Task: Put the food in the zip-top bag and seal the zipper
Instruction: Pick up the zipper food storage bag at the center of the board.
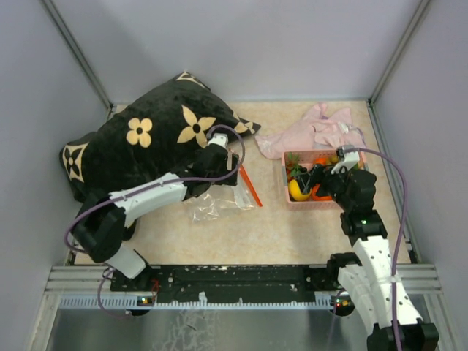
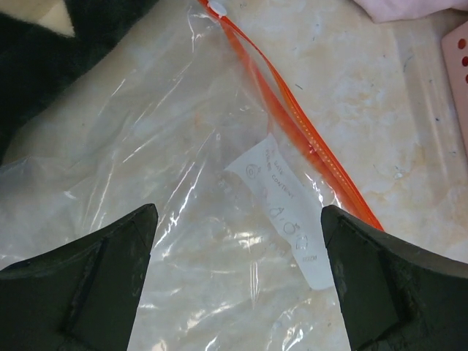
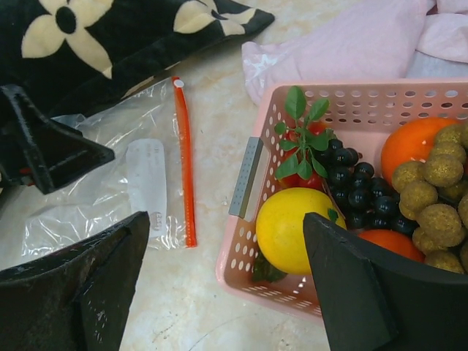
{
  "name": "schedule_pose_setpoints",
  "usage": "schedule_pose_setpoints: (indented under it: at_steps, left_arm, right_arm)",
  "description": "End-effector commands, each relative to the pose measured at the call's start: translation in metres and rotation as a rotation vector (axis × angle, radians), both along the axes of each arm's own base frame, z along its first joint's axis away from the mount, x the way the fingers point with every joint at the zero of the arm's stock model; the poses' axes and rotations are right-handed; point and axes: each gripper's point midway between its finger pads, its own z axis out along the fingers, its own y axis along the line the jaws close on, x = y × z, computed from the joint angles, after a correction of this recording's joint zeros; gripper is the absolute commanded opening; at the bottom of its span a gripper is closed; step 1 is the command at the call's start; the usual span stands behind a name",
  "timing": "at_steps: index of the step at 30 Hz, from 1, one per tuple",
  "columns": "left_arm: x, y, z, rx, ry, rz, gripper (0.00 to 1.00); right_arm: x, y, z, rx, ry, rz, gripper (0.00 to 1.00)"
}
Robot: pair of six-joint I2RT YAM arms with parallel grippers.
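Observation:
The clear zip-top bag [image 1: 212, 201] lies flat on the table, its orange-red zipper [image 1: 250, 186] on the right side. My left gripper [image 1: 222, 175] hovers open just above the bag [image 2: 219, 219], zipper [image 2: 292, 117] ahead of it. The food sits in a pink basket [image 1: 287, 196]: yellow lemon [image 3: 289, 228], dark grapes [image 3: 355, 191], strawberry with leaves [image 3: 303, 142], orange fruit [image 3: 413, 142], brownish-green grape bunch [image 3: 435, 194]. My right gripper [image 1: 318, 179] is open and empty above the basket's left end, straddling its wall [image 3: 245, 256] and lemon.
A black cushion [image 1: 139, 142] with beige flowers lies at the back left, close to the bag. A pale pink cloth [image 1: 314, 131] lies behind the basket. Grey walls enclose the table on three sides.

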Motion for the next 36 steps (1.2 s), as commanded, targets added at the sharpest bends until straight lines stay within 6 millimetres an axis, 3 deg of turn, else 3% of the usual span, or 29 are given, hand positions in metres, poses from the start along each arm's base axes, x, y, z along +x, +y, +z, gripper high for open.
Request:
schedule_pose_setpoints:
  at_steps: [1,10,15,18,22,27,36]
  left_arm:
    - [0.015,-0.017,-0.012,0.04,-0.006,0.014,0.99]
    - [0.026,-0.025,-0.05,0.204,0.044,0.016,0.91]
    - [0.027,-0.024,-0.071,0.248,0.074,0.016,0.76]
    - [0.026,-0.029,-0.076,0.246,0.09,0.0,0.6]
    - [0.024,-0.029,-0.075,0.237,0.084,-0.014,0.28]
    - [0.02,-0.025,-0.065,0.216,0.068,-0.016,0.01]
    - [0.002,-0.02,-0.04,0.136,0.013,-0.082,0.0]
  right_arm:
    - [0.005,0.002,0.018,0.014,-0.076,0.01,0.87]
    - [0.006,0.001,0.014,0.019,-0.084,0.001,0.87]
    - [0.006,0.002,0.009,0.02,-0.066,0.011,0.86]
    - [0.005,0.004,0.011,0.022,-0.08,0.022,0.87]
    - [0.004,0.004,0.014,0.023,-0.091,0.024,0.87]
    - [0.003,0.007,0.012,0.028,-0.08,0.042,0.86]
    - [-0.001,0.017,0.022,0.043,-0.078,0.101,0.86]
